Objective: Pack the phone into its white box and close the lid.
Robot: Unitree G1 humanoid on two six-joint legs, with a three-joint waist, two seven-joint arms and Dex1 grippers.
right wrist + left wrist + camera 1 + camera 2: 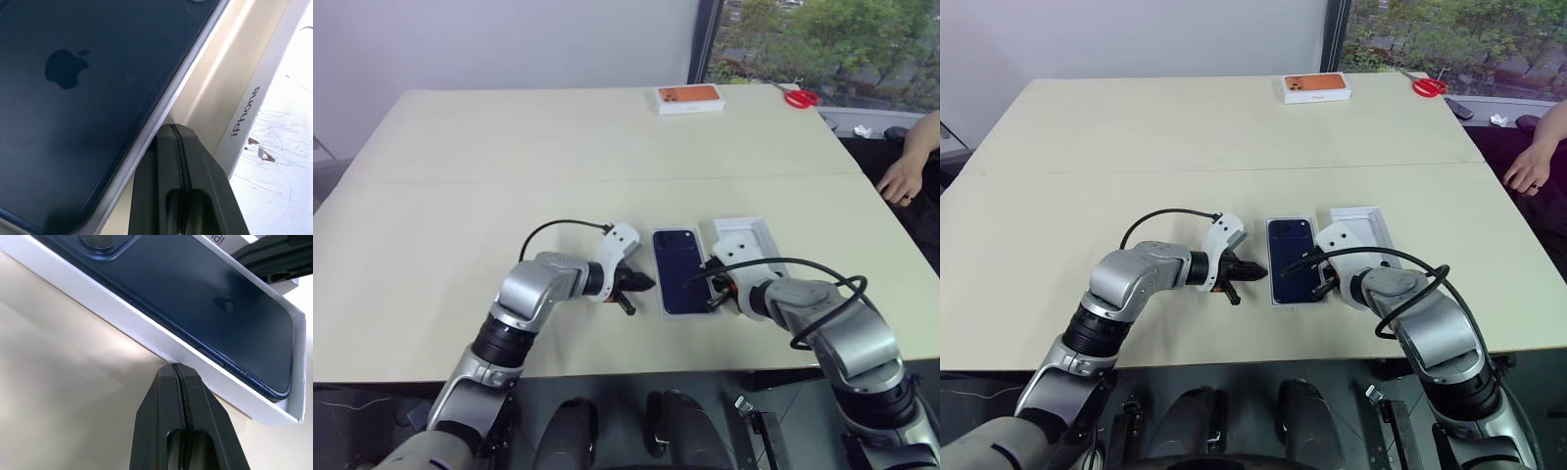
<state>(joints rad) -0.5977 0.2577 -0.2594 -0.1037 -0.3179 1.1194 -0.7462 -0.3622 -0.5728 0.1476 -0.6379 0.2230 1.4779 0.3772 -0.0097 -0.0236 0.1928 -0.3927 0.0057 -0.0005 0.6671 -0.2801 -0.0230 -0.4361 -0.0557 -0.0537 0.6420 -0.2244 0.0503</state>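
So the phone (pixel 680 269) sits flat in the white box (pixel 146 335). The lid (pixel 744 242) lies open-side up just right of it: light, stiff card, so we'd pinch a long edge. Left gripper (pixel 641 283) and right gripper (pixel 712 277) are both closed, empty.

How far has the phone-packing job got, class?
Done: the glossy dark navy phone lies in the shallow white cardboard box. In hand: nothing; left gripper and right gripper flank it, shut. Left: the white cardboard lid lies open-side up beside the box, not yet on.
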